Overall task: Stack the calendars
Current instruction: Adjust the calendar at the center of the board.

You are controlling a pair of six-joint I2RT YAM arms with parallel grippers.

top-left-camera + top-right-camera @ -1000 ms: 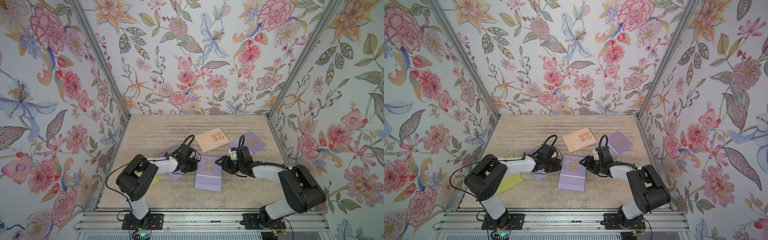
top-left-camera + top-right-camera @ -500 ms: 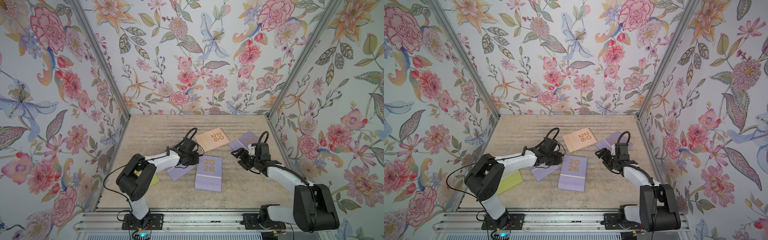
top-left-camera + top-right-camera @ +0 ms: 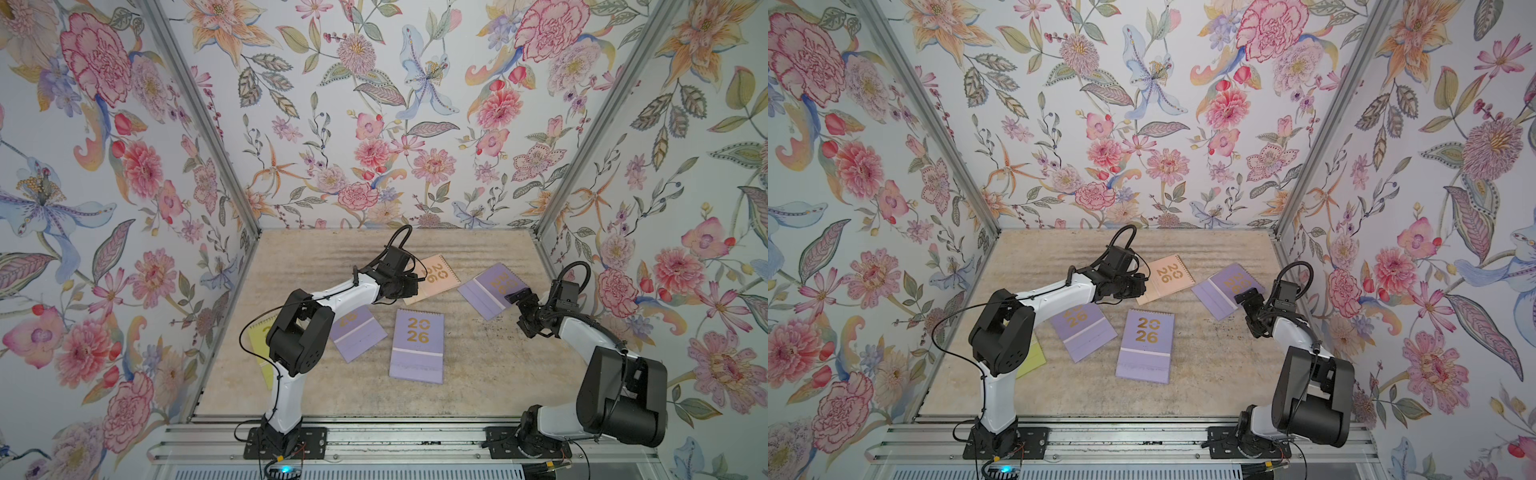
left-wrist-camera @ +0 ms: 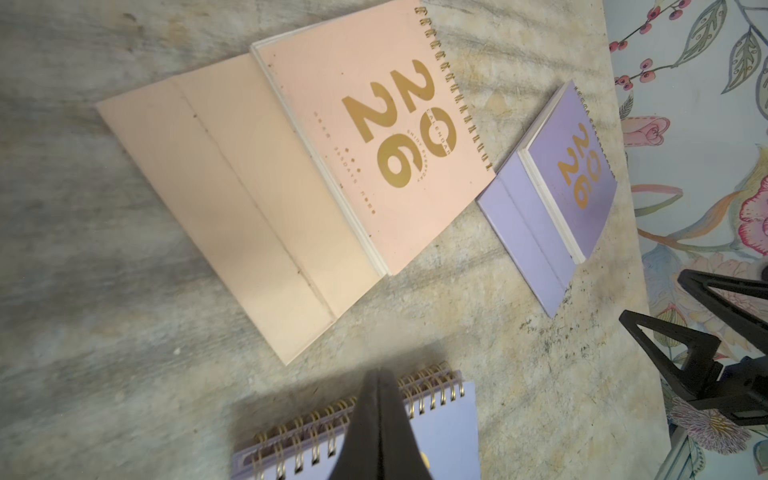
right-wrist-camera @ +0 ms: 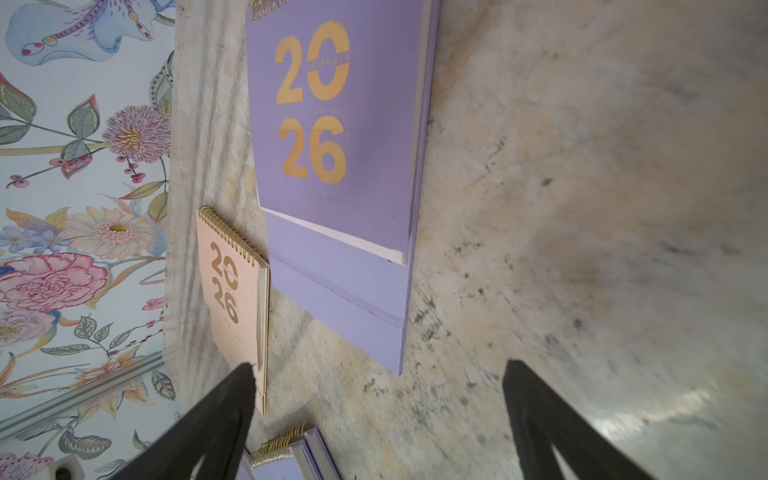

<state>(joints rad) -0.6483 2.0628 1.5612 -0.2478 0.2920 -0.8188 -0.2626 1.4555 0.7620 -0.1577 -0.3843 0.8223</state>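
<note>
The left gripper (image 4: pixel 377 382) has its jaws pressed together on nothing, hovering over the spiral edge of the centre purple calendar (image 3: pixel 417 349), which lies at its 6 o'clock in the top views. The peach calendar (image 3: pixel 438 280) sits just at its 3 o'clock. The right gripper (image 5: pixel 380 365) has its jaws spread wide and empty, low over the table (image 3: pixel 332 257). The far-right purple calendar (image 3: pixel 488 293) lies just at its 10 o'clock. The left purple calendar (image 3: pixel 361 334) lies at 9 o'clock of the centre one. The yellow-green calendar (image 3: pixel 258 345) is at the table's 8 o'clock, half hidden by the left arm.
</note>
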